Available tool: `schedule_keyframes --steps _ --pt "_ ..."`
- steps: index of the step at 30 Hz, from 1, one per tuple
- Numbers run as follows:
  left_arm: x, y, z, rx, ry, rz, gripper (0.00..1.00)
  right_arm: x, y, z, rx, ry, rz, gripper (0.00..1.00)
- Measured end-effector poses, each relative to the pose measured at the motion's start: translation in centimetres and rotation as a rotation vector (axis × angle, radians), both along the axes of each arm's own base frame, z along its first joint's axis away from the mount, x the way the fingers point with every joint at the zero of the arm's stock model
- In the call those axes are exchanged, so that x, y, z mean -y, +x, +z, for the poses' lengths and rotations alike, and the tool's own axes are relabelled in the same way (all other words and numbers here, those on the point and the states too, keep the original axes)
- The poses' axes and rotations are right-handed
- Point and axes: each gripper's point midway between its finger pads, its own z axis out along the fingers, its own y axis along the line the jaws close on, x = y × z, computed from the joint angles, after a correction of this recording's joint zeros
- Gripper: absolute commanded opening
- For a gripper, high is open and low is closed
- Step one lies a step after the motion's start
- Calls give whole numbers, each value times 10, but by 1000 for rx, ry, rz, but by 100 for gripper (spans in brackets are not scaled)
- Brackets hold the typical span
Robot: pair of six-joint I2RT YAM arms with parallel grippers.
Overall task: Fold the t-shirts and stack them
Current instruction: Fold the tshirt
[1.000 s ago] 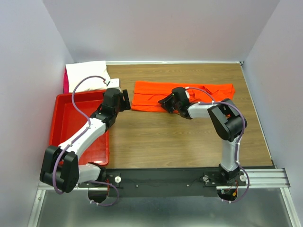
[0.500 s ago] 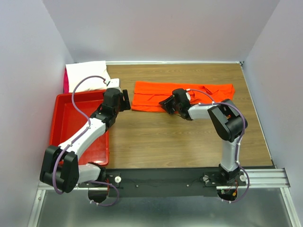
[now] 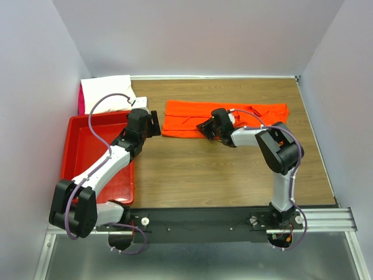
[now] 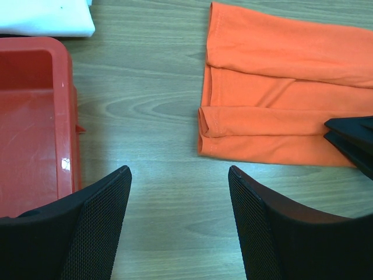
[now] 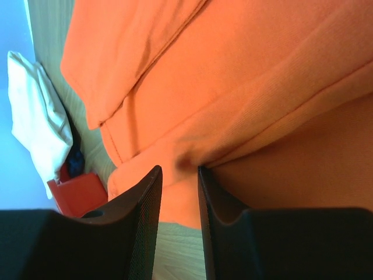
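Note:
The bright orange-red t-shirt (image 3: 186, 116) lies folded into a long strip across the far middle of the table. My right gripper (image 3: 204, 129) sits low on its near edge. In the right wrist view its jaws (image 5: 178, 168) stand narrowly apart, with a pucker of the orange cloth (image 5: 233, 87) between the tips. My left gripper (image 3: 155, 122) hovers open just left of the shirt's left end (image 4: 280, 87), with bare wood between its fingers (image 4: 179, 172). The white t-shirt (image 3: 106, 92) lies folded at the back left, with a sliver of pink t-shirt (image 3: 81, 99) beside it.
A red plastic bin (image 3: 87, 151) stands at the left edge of the table, under my left arm; its rim (image 4: 67, 116) is close to the left fingers. Grey walls close the table on three sides. The right gripper's black fingers (image 4: 352, 140) show in the left wrist view.
The right gripper's jaws have narrowed a little on the shirt's near edge and edged slightly away from me. The left arm has not moved.

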Motion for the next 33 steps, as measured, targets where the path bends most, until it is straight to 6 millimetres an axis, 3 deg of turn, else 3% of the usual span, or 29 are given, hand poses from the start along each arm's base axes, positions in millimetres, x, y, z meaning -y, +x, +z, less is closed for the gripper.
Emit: schedule_keyframes --steps 5,10,20,33 --pt "0 0 0 0 1 -1 75 -1 5 2 9 -1 -12 37" --pt "0 0 0 0 1 -1 76 -2 8 1 10 -2 -14 29" --pt "2 -1 0 0 4 -8 75 -3 10 -1 9 -3 -14 1" --pt "2 -1 0 0 5 -9 75 -11 26 18 67 -22 11 1"
